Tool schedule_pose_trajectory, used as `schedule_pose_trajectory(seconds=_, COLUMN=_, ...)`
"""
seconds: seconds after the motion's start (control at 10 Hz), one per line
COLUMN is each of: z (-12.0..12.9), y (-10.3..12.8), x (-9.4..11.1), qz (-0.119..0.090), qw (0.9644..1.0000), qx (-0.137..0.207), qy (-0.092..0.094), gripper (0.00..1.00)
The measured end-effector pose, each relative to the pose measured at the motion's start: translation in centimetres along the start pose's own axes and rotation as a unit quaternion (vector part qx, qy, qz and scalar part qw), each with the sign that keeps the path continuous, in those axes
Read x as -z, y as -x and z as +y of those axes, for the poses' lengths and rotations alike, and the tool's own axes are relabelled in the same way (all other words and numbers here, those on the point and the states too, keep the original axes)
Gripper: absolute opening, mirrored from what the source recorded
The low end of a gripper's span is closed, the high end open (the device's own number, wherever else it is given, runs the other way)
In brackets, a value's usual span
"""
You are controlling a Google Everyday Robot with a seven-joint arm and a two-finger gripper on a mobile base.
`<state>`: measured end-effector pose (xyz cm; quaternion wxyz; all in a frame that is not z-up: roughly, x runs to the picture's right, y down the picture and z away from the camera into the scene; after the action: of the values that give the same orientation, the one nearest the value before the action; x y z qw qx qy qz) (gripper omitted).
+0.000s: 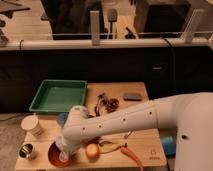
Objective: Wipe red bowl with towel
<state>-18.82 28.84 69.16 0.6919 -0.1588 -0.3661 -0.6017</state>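
We see the gripper (63,153) above the red bowl (53,155), over its right half. It is shut, but we can't tell whether it is holding anything: the wrist hides it. There is a pale patch at its tip, but we can't tell if that is the towel or part of the gripper.

The red bowl sits near the front-left corner of the desk (145,141), close to the front edge. A metal cup (26,151) stands just left of it, nearer the left edge. A white cup (32,125) is behind that. A round yellow fruit (92,150) is just right of the bowl, and an orange-red carrot-like piece (131,154) lies further right along the front edge.

The white arm (125,122) crosses the desk from the right edge. A green tray (59,96) takes the back-left corner. A dark tangled item (107,104) lies mid-back and a flat dark object (132,96) sits toward the back-right.
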Motion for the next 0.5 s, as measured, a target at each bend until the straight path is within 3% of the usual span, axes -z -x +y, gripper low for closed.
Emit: schedule_pose_trajectory(seconds=0.5, z=-4.1, y=-1.5, x=-1.6, qz=0.005, qw=0.9983, qx=0.053, qy=-0.021, gripper=0.00)
